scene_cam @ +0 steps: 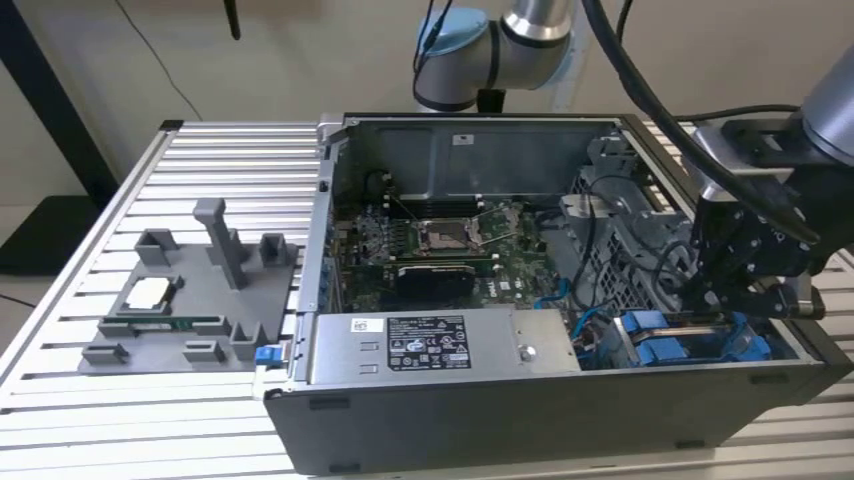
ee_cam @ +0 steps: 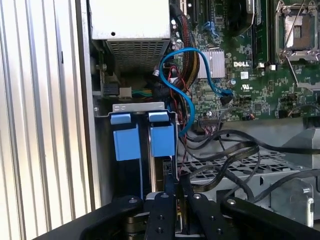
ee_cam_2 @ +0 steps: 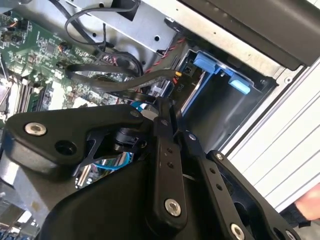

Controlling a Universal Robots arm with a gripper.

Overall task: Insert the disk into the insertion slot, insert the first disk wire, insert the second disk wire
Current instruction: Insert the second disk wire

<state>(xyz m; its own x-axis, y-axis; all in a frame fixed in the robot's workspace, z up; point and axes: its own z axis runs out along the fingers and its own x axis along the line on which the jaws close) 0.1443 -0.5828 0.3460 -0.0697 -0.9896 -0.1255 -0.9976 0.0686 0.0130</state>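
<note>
The disk, in its bright blue caddy (scene_cam: 663, 345) (ee_cam: 162, 140) (ee_cam_2: 206, 63), stands edge-on inside the insertion slot (ee_cam_2: 220, 112) (ee_cam: 103, 160) at the case's front corner, on the exterior view's right. My black gripper (scene_cam: 717, 300) (ee_cam_2: 166, 106) (ee_cam: 174, 179) hangs right over the disk's end. Its fingers are drawn together on what looks like the dark end of a disk wire (ee_cam_2: 150, 93). A flat black wire (ee_cam_2: 110, 72) with red and yellow strands reaches the bay beside it. A light blue wire (ee_cam: 186, 100) loops down toward the caddy.
A grey power supply (scene_cam: 427, 345) lies along the case's front. The motherboard with its processor socket (scene_cam: 443, 237) fills the middle. Loose black cables (ee_cam: 235, 150) cross the metal cage by the bay. A grey fixture (scene_cam: 194, 300) with parts stands on the slatted table at the exterior view's left.
</note>
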